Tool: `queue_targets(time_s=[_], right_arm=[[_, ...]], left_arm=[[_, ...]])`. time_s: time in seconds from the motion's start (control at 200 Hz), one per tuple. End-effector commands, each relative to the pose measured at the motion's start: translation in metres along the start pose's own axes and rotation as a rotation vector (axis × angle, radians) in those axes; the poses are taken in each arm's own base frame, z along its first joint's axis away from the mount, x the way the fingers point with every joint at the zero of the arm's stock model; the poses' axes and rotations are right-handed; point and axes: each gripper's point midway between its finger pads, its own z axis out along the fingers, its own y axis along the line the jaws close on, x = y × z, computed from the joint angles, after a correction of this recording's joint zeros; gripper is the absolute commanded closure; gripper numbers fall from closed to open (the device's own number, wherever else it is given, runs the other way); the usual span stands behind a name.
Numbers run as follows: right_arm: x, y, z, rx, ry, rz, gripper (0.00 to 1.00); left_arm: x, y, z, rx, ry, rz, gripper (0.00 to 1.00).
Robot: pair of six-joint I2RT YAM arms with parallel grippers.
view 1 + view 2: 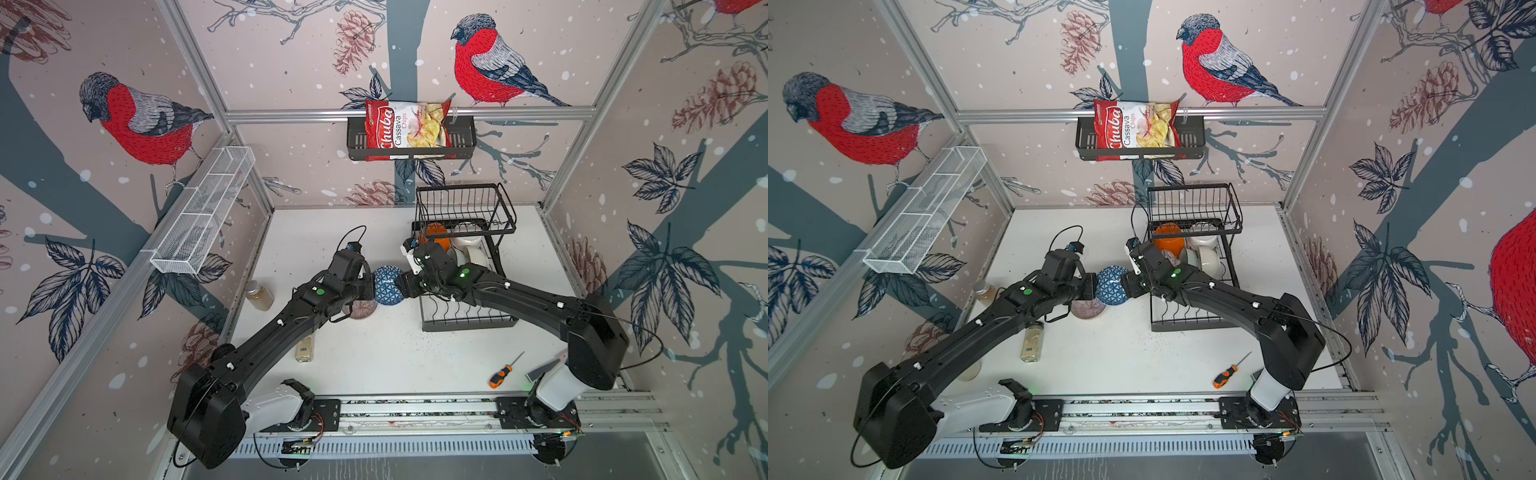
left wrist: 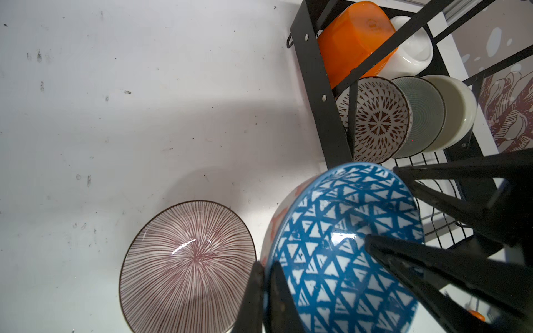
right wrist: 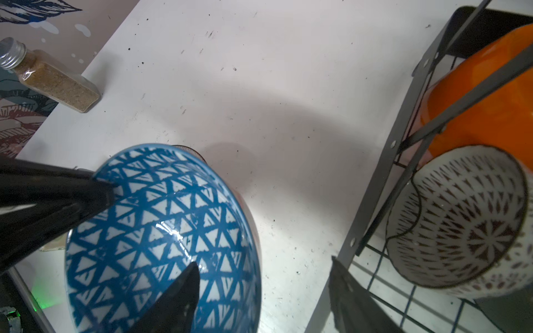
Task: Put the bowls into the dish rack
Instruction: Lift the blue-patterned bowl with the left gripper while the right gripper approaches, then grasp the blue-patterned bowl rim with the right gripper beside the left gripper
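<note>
While the dish rack (image 1: 469, 325) is seen at two o'clock on the table (image 1: 374, 365), five bowls (image 2: 377, 121) are stood in its lower tier. At its nine o'clock the blue bowl (image 1: 387, 284) is held tilted, its rim pinched by the left gripper (image 2: 266, 268). That rim is straddled by the right gripper (image 3: 264, 262), jaws apart. A striped bowl (image 2: 187, 265) is spotted at the blue one's seven o'clock.

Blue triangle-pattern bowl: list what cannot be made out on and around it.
- Right wrist view: whether the right gripper touches the blue bowl; one of its fingers covers the contact spot.
- Top views: most of the striped bowl, under the left arm.
- Left wrist view: the blue bowl's outside, behind its rim except a sliver.
</note>
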Motion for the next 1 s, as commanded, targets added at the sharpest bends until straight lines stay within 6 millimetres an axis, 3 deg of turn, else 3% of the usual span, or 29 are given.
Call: queue_targets(time_s=[0.0, 0.17, 0.475, 0.59, 0.635, 0.84, 0.996], right_arm=[[-0.003, 0.003, 0.004, 0.002, -0.005, 0.001, 0.35], [-0.002, 0.003, 0.011, 0.016, 0.004, 0.006, 0.47], [-0.007, -0.006, 0.018, 0.094, -0.007, 0.038, 0.99], [-0.007, -0.011, 0.02, 0.132, 0.001, 0.043, 1.0], [-0.007, -0.014, 0.019, 0.149, 0.0, 0.045, 1.0], [-0.011, -0.023, 0.004, 0.207, -0.02, 0.049, 1.0], [-0.013, -0.03, -0.01, 0.25, -0.038, 0.057, 1.0]], left_arm=[[-0.019, -0.013, -0.004, 0.054, -0.069, -0.008, 1.0], [-0.019, -0.014, -0.004, 0.058, -0.069, -0.006, 1.0], [-0.017, -0.017, 0.001, 0.078, -0.069, -0.028, 1.0], [-0.015, -0.02, 0.005, 0.096, -0.066, -0.039, 1.0], [-0.014, -0.021, 0.005, 0.105, -0.068, -0.043, 0.87], [-0.016, -0.026, 0.004, 0.135, -0.089, -0.035, 0.48], [-0.022, -0.03, 0.0, 0.159, -0.113, -0.018, 0.27]])
